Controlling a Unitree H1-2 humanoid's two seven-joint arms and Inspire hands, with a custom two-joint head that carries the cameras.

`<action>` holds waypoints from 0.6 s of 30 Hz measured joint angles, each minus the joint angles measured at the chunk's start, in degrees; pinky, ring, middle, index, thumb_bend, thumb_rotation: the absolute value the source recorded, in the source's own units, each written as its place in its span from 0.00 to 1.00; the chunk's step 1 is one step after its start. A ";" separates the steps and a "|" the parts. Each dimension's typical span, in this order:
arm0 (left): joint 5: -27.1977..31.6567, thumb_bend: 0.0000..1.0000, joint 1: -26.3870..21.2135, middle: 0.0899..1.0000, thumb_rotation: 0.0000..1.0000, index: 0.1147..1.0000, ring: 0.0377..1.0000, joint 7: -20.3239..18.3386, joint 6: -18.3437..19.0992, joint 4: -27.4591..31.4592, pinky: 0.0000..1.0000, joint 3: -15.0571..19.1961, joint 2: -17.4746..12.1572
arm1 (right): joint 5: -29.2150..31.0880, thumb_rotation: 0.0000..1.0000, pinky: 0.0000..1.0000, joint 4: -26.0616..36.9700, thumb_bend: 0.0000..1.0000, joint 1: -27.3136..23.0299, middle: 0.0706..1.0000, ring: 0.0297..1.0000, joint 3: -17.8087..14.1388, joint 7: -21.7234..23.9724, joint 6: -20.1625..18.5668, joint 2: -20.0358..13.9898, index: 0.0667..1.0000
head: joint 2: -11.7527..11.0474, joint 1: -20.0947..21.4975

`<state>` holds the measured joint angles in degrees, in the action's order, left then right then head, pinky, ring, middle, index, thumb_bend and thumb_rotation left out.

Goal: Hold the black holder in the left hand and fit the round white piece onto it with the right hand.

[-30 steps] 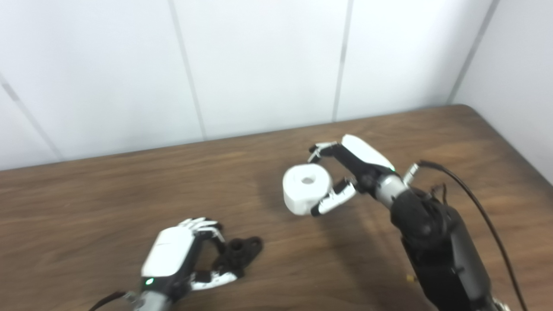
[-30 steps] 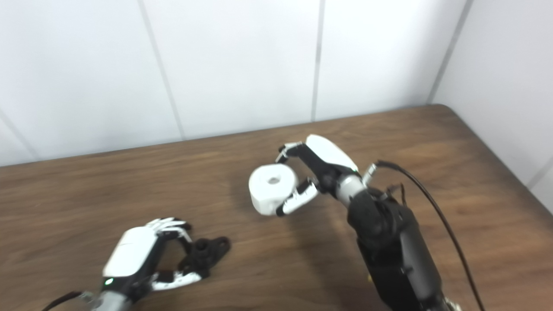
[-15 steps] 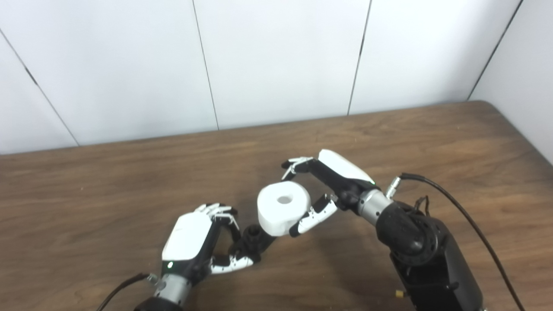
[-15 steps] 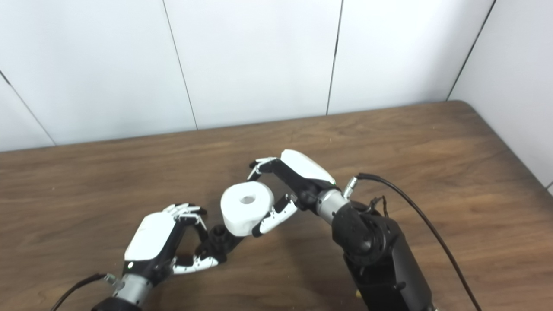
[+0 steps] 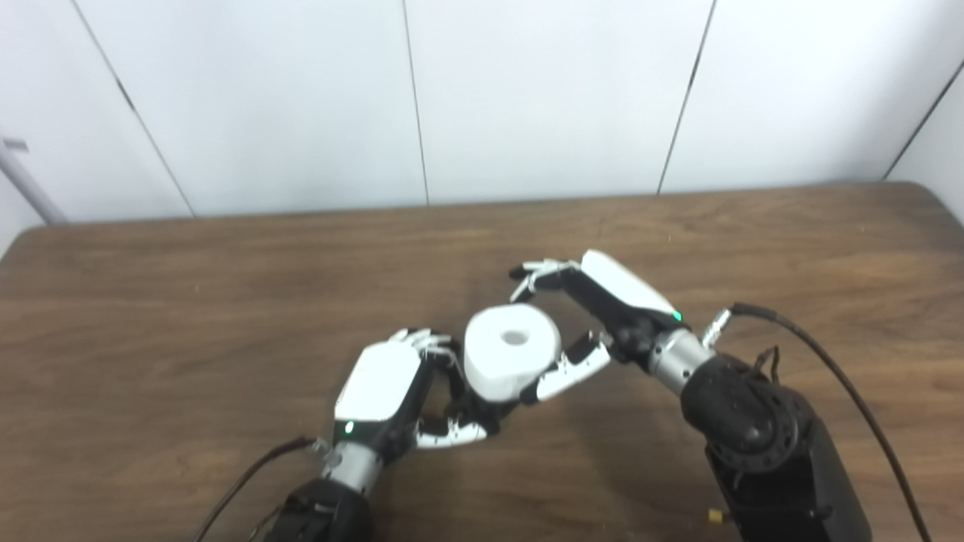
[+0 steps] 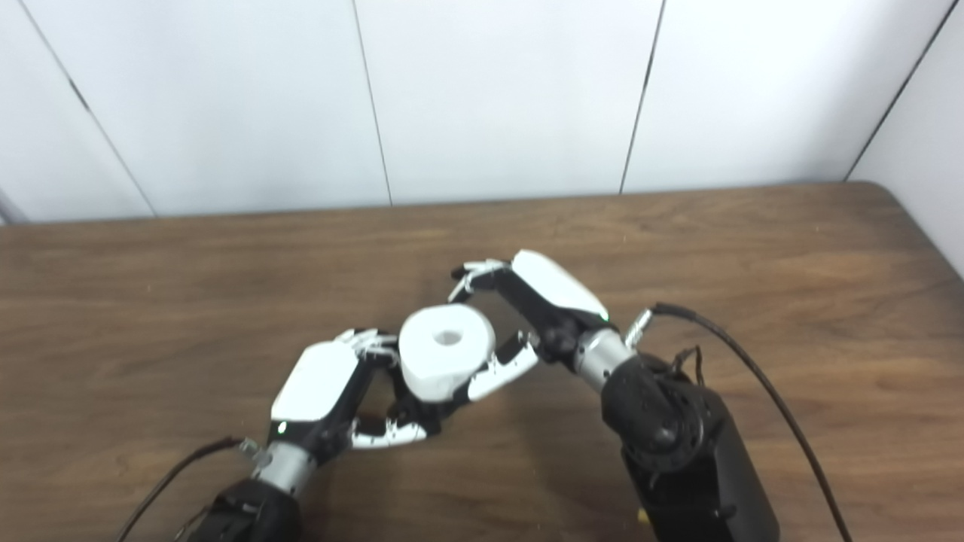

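Since the frames half a second back, the two hands have closed the gap between them — the round white piece [image 5: 512, 349] now sits directly over the black holder [image 5: 473, 410], where before it hung just to the holder's right with the holder's top plainly showing. The camera has also swung, so the table's left end and a grey pipe [image 5: 28, 183] at the wall have come into view.

The right hand [image 5: 595, 316] grips the round white piece between its thumb below and its curled fingers [image 5: 536, 272] above, the hole in the piece's top face turned upward. The left hand [image 6: 331, 391] is closed around the black holder, thumb low and fingers wrapped over it; only a dark sliver of the holder shows beneath the white piece, between thumb and fingers. The piece touches the left hand's fingertips, or very nearly does. Whether it is seated on the holder or merely resting above it cannot be told — the piece hides the joint.

Both hands are held over the middle of the brown wooden table [image 5: 151, 316], near its front half. A black cable [image 5: 828, 361] loops off the right forearm.
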<state>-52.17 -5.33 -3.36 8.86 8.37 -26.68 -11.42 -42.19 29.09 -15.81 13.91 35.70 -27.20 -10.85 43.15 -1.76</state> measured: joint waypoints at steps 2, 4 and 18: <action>-0.01 0.52 -0.02 0.76 0.05 0.42 0.86 0.00 0.28 0.00 0.91 -0.17 0.15 | 0.02 0.14 0.95 0.00 0.52 -0.43 0.86 0.93 0.02 -0.01 0.00 -0.03 0.45 | 0.18 0.09; -0.01 0.52 -0.03 0.76 0.05 0.42 0.86 0.00 0.39 0.00 0.91 -0.27 0.25 | 0.03 0.14 0.96 0.00 0.52 -0.59 0.86 0.93 0.02 -0.01 -0.01 -0.03 0.45 | 0.35 0.00; 0.06 0.52 -0.18 0.76 0.05 0.42 0.86 0.00 1.30 0.15 0.92 -0.83 0.36 | 0.15 0.14 0.96 -1.22 0.52 -0.60 0.85 0.93 1.49 -0.27 0.01 -0.17 0.45 | 0.53 0.00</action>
<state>-52.11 -5.51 -3.36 10.15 8.52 -27.51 -11.06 -42.04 27.86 -16.40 15.40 35.42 -27.19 -11.02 43.68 -1.76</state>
